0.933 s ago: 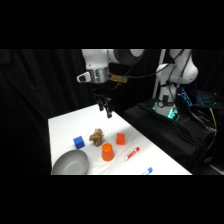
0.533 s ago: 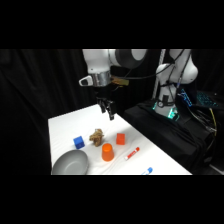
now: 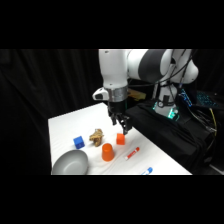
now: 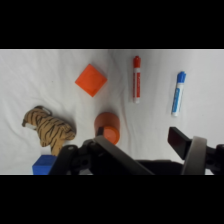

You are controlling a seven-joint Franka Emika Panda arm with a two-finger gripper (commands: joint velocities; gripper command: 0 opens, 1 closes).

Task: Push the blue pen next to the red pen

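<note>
The blue pen (image 3: 147,171) (image 4: 177,93), white with a blue end, lies near the table's front edge. The red pen (image 3: 132,153) (image 4: 136,78) lies a short way from it, roughly parallel in the wrist view, with bare table between them. My gripper (image 3: 121,129) (image 4: 139,137) hangs open just above the orange cube (image 3: 120,139) (image 4: 91,80), holding nothing. It is apart from both pens, which lie farther toward the front. In the wrist view the fingertips (image 4: 177,139) stand short of the pens.
An orange cup (image 3: 107,151) (image 4: 107,127) stands by the gripper. A tiger toy (image 3: 96,136) (image 4: 48,129), a blue cube (image 3: 78,142) (image 4: 45,164) and a grey bowl (image 3: 71,162) sit to the left. Dark equipment (image 3: 165,112) borders the table's right edge.
The gripper has come down and moved right, from above the tiger toy to just over the orange cube. The pens and other objects have not moved.
</note>
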